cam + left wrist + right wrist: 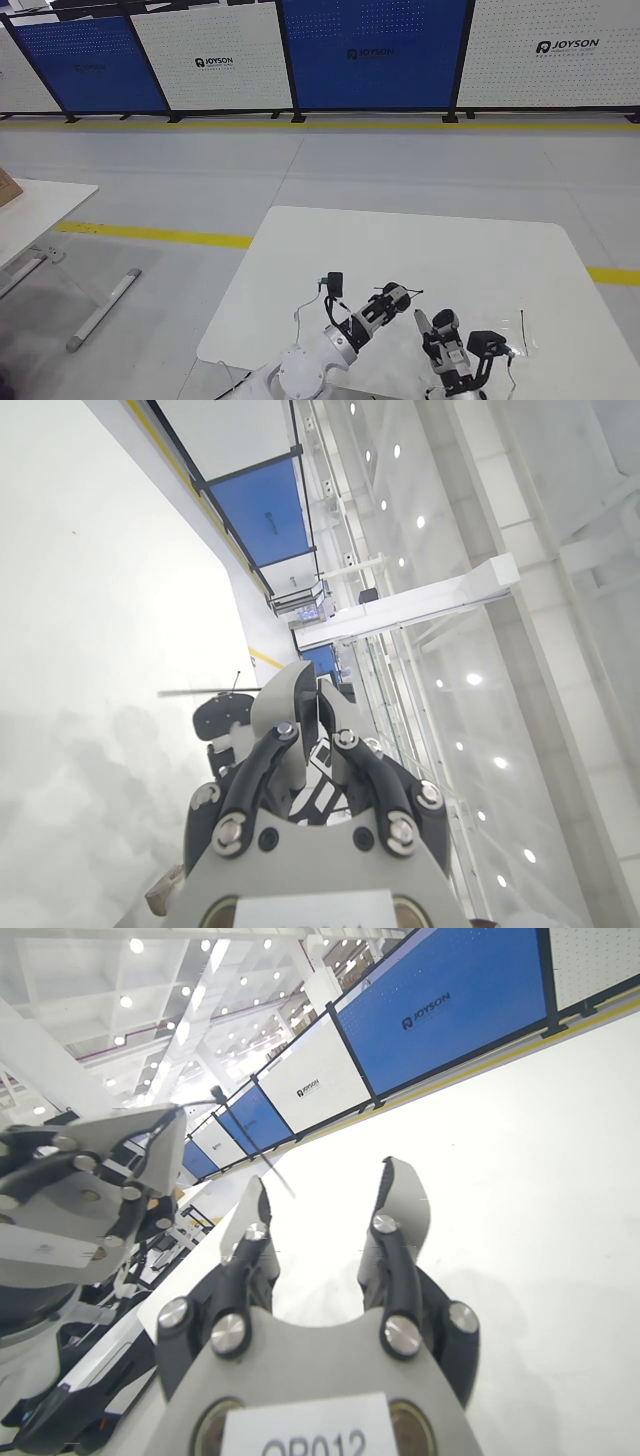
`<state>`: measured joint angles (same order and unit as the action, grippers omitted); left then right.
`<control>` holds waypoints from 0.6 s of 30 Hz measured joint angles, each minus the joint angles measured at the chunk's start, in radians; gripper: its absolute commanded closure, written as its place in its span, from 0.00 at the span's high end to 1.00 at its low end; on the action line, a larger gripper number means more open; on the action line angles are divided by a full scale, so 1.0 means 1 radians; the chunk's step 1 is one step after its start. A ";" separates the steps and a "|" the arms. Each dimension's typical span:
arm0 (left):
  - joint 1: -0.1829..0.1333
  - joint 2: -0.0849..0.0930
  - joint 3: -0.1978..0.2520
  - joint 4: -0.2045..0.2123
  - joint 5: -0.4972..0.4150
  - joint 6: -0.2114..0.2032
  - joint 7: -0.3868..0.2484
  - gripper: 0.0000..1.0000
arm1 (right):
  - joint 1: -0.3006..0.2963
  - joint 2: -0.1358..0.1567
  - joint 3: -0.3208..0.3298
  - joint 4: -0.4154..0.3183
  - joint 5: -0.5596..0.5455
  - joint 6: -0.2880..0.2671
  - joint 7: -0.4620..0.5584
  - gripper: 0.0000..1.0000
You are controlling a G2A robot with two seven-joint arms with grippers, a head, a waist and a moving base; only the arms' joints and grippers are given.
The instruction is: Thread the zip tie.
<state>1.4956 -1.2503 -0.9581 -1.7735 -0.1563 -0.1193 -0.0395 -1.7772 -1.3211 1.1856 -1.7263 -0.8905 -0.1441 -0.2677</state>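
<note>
Over the near edge of the table (pixel 400 240), left gripper (pixel 315 687) pinches the zip tie (pixel 260 1155), strap jutting free; right gripper (pixel 322 1178), there too, gapes empty (strap already threaded through the head, I judge); next: move the right gripper away to the right.

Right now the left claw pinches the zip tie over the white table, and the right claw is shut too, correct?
Not quite: the right gripper is open and holds nothing, as the right wrist view shows. The left gripper does pinch the zip tie over the white table.
</note>
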 measured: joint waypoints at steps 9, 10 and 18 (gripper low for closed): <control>0.015 0.004 -0.066 0.044 -0.039 -0.010 0.043 0.00 | -0.086 0.008 0.084 -0.052 0.090 -0.083 -0.134 1.00; 0.019 0.005 -0.072 0.049 -0.041 -0.010 0.045 0.00 | -0.097 0.010 0.096 -0.059 0.099 -0.093 -0.144 1.00; 0.035 0.006 -0.101 0.101 -0.068 -0.015 0.052 0.00 | -0.210 0.023 0.245 -0.175 0.171 -0.111 -0.195 1.00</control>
<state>1.5308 -1.2445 -1.0590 -1.6723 -0.2248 -0.1341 0.0123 -1.9870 -1.2981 1.4302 -1.9011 -0.7198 -0.2552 -0.4625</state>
